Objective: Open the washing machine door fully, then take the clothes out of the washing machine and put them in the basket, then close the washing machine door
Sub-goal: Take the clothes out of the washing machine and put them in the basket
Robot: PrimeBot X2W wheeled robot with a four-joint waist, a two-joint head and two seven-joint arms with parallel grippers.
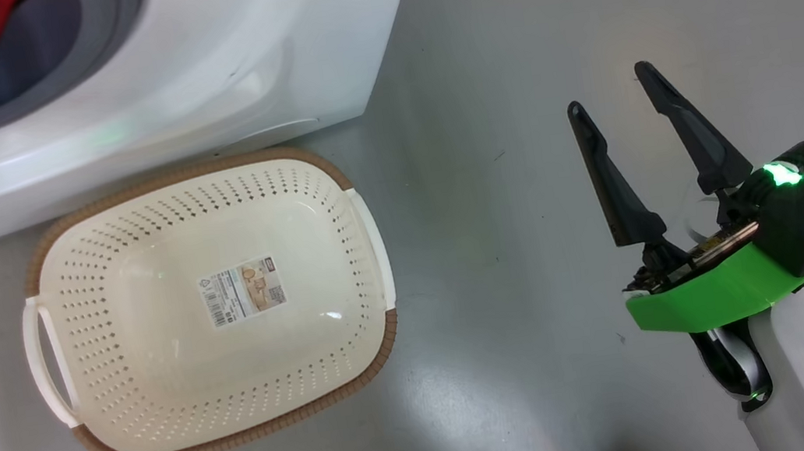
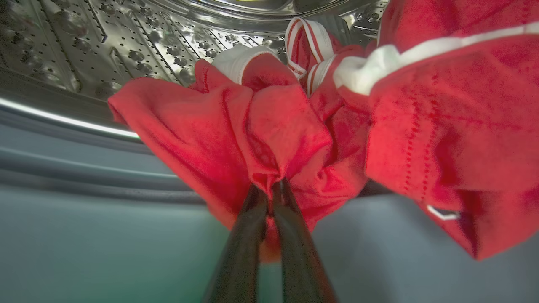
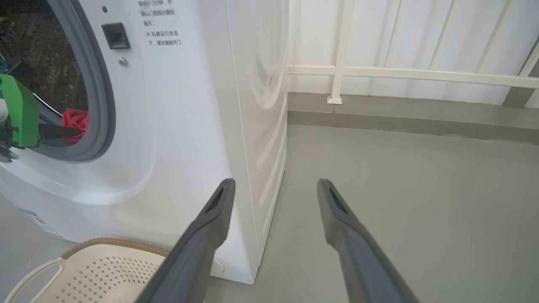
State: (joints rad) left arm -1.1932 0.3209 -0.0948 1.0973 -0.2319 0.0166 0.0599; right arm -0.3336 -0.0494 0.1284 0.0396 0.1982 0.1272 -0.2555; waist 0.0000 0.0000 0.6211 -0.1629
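Inside the drum (image 2: 126,42), left gripper (image 2: 271,185) clamps a thin fold of red garment (image 2: 219,134), liable to slip; right gripper (image 1: 609,88) spread, empty

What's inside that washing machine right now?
Red clothes with white bands lie in the washing machine against its steel drum; the left pincer is shut on a fold. Anything beneath the heap is covered.

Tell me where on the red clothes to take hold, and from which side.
Grip the bunched fold of the clothes nearest the mouth of the washing machine, coming straight in from the front. That fold stands out from the pile as a narrow ridge that is easy to pinch; the left gripper is shut on just that ridge.
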